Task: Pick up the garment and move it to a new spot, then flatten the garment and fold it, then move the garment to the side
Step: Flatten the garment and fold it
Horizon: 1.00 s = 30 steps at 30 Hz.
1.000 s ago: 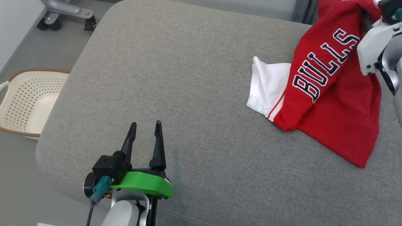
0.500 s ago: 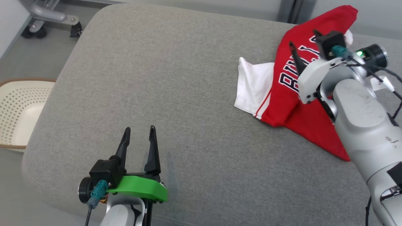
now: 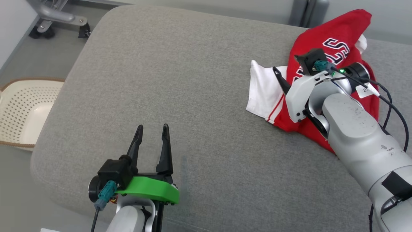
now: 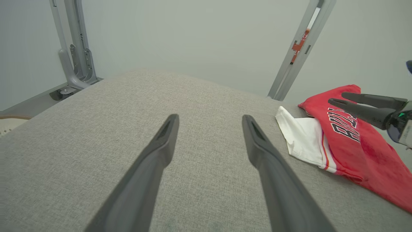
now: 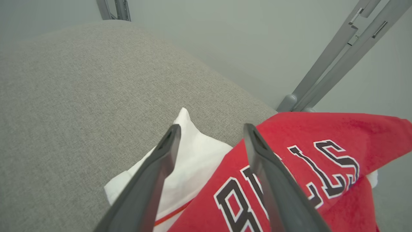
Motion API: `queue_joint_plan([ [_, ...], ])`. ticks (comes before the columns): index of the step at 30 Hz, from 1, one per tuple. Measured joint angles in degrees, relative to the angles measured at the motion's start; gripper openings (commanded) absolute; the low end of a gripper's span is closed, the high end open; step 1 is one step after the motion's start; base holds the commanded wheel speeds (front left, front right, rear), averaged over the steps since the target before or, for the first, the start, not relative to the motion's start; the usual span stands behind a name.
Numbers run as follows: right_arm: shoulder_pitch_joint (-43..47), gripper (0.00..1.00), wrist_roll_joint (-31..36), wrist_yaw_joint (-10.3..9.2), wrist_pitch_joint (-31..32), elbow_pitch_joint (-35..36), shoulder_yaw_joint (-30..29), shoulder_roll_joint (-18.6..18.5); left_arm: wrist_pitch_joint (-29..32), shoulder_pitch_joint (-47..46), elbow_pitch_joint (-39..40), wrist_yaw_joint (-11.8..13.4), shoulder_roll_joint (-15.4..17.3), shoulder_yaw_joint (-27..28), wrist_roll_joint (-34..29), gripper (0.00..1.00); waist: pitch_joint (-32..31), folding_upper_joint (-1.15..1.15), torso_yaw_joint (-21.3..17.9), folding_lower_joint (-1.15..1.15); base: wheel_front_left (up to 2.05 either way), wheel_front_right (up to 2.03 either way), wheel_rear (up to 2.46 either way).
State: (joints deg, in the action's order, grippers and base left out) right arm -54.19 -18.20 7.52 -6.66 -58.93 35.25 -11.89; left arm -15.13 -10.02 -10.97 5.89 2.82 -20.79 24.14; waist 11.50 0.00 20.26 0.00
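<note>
The garment, a red jersey with black-and-white letters and a white part, lies crumpled at the far right of the grey cushion. My right gripper hovers just above its left side, open, with nothing between the fingers. In the right wrist view the right gripper has its spread fingers over the seam between the white part and the red cloth. My left gripper stands open near the cushion's front, far from the garment. The left wrist view shows the left gripper, the garment and the right gripper.
A cream perforated basket sits on the floor left of the cushion. A metal frame on castors stands at the back left, and a grey post rises behind the garment. Bare cushion lies between the two grippers.
My right gripper, which held the garment up by its top, has opened and let it go. The garment has settled in a heap and the right arm has drawn back lower. The camera shifted.
</note>
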Motion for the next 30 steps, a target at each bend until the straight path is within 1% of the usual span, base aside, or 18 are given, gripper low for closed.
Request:
queue_joint_plan([
  [9,-2.16,1.00,-1.37,0.00,1.57,-7.20,0.71,-0.53,0.00,-0.09,1.91,1.19,0.07,-0.93,2.04,1.00,4.21,0.00,6.73,0.00,0.00,0.00,0.00],
  [14,-2.50,1.00,-1.47,0.00,2.20,-10.36,0.73,-0.90,0.01,-0.13,2.46,1.69,0.05,-1.25,2.55,1.00,6.77,0.00,9.17,0.00,0.00,0.00,0.00],
  [15,-2.74,0.93,-1.47,0.00,1.70,-10.42,0.77,-0.86,0.00,-0.13,2.56,1.75,0.04,-1.22,2.55,1.00,7.22,0.00,9.52,0.00,0.00,0.00,0.00],
  [16,-3.02,0.40,-1.44,0.00,1.36,-10.44,0.91,-0.77,0.00,-0.13,2.59,1.78,0.04,-1.12,2.55,1.00,7.57,0.00,9.73,0.00,0.00,0.00,0.00],
  [17,-3.41,0.13,-1.33,0.00,0.52,-10.32,1.35,-0.45,0.01,-0.14,2.60,1.96,0.04,-0.94,2.55,1.00,7.96,0.00,9.91,0.00,0.00,0.00,0.00],
  [18,-3.72,0.00,-1.33,0.00,-0.23,-10.15,1.64,-0.14,0.01,-0.14,2.58,1.96,0.04,-0.88,2.55,1.00,8.26,0.00,9.95,0.00,0.00,0.00,0.00],
  [20,-3.82,0.00,-1.27,0.00,-1.38,-9.66,2.45,0.59,0.00,-0.24,2.53,1.94,0.03,-0.83,2.52,1.00,8.45,0.00,9.68,0.00,0.00,0.00,0.00],
  [21,-4.00,0.00,-1.30,0.00,-2.79,-8.69,3.42,1.62,0.01,-0.35,2.44,1.93,0.03,-0.83,2.33,1.00,8.42,0.00,9.14,0.00,0.00,0.00,0.00],
  [23,-4.09,0.00,-1.64,0.00,-3.68,-7.22,4.81,2.80,0.00,-0.58,2.23,1.88,0.02,-0.77,1.99,1.00,8.18,0.00,8.46,0.00,0.00,0.00,0.00],
  [27,-3.55,0.00,-3.79,0.00,-4.89,-2.24,9.73,5.10,0.00,-0.87,1.88,1.68,0.01,-0.44,1.32,1.00,7.47,0.00,6.97,0.00,0.00,0.00,0.00],
  [30,-1.80,0.00,-6.91,0.00,-4.68,1.81,13.72,5.73,0.00,-0.87,1.67,1.58,0.01,0.00,0.92,1.00,6.96,0.00,6.21,0.00,0.00,0.00,0.00],
])
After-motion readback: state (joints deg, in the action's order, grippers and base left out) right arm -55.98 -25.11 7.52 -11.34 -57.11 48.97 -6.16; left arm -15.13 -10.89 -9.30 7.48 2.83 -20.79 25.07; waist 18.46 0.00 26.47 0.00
